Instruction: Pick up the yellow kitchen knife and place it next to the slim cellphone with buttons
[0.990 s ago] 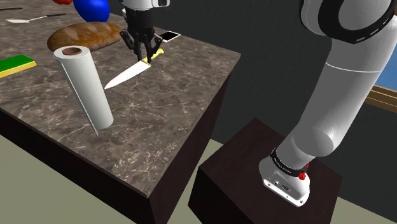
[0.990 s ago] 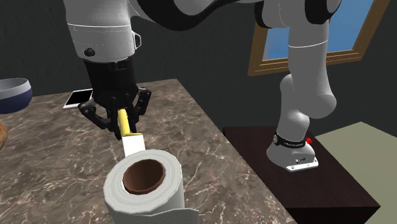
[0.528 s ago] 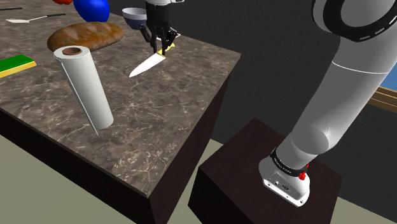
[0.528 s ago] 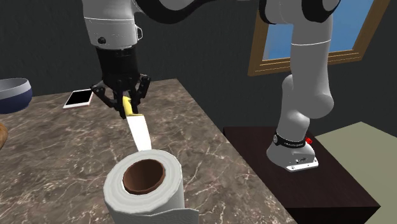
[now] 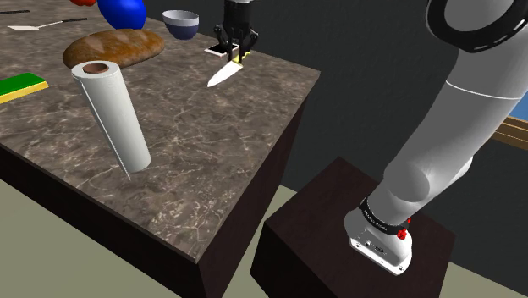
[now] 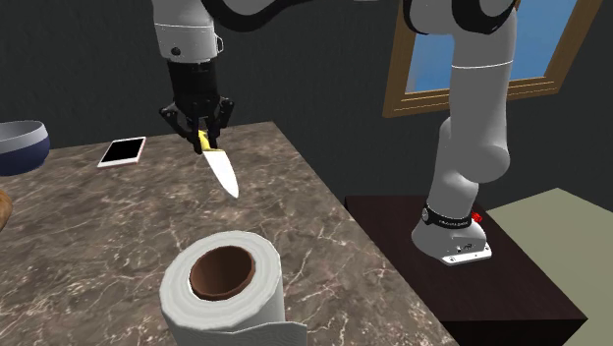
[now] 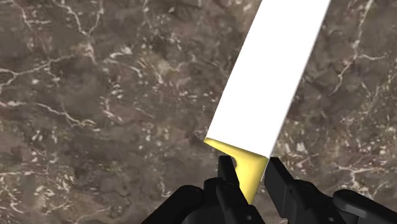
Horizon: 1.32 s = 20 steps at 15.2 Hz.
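- Dark veined marble makes up the counter (image 5: pixel 211 161). Dark walls stand behind it, and the arm's brown box stand (image 5: pixel 338 212) sits at the shoulder view's lower right.
- The gripper (image 6: pixel 203 141) hangs over the counter's far end with its fingers drawn narrow around the yellow handle of the knife (image 6: pixel 222 172).
- The white blade slants down and away from the hand. Whether its tip touches the marble cannot be told.
- The wrist view shows the grasp up close: two black fingers (image 7: pixel 228 175) pinch the handle's end, and the blade stretches out over bare stone.
- The second exterior view shows the cellphone (image 6: pixel 123 151) plainly. It lies flat at that view's left of the gripper, near the knife but apart from it.
- A grey-blue bowl (image 5: pixel 181 23) sits just beyond the phone.
- The shoulder view adds a bread loaf (image 5: pixel 114 46), a round blue object (image 5: pixel 123 10) and a green and yellow block (image 5: pixel 21 85) along its left.
- An upright paper towel roll (image 5: pixel 110 114) stands well apart from the knife.
- The second exterior view takes in a wood-framed window (image 6: pixel 472 59) behind the arm.
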Tool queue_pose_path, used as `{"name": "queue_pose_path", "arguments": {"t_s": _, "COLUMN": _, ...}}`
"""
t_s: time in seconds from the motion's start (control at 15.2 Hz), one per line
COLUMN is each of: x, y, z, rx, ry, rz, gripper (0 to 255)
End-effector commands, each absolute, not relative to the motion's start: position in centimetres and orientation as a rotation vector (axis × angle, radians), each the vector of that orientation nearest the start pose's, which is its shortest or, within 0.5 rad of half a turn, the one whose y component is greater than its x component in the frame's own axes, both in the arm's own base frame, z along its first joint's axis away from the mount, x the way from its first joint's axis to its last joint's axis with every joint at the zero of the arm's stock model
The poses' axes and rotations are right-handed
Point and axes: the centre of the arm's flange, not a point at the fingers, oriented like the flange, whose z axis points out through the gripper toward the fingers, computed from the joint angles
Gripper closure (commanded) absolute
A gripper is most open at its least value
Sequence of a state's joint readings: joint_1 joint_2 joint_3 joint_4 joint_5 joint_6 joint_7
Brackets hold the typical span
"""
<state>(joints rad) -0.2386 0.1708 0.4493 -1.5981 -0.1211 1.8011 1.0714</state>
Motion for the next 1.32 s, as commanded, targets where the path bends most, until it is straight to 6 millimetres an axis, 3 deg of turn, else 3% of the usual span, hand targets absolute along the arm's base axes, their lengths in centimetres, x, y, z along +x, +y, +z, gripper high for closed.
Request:
{"name": "queue_pose_path", "arguments": {"t_s": 0.0, "x": 61.0, "y": 7.6, "z": 54.0, "rx": -2.871, "ry": 1.286, "rz": -0.105, "gripper": 255}}
{"name": "queue_pose_path", "arguments": {"t_s": 1.12, "x": 65.5, "y": -14.4, "z": 54.1, "rx": -2.871, "ry": 1.286, "rz": -0.105, "gripper": 255}}
{"name": "queue_pose_path", "arguments": {"t_s": 1.25, "x": 65.5, "y": -14.4, "z": 53.0, "rx": -2.871, "ry": 1.286, "rz": -0.105, "gripper": 255}}
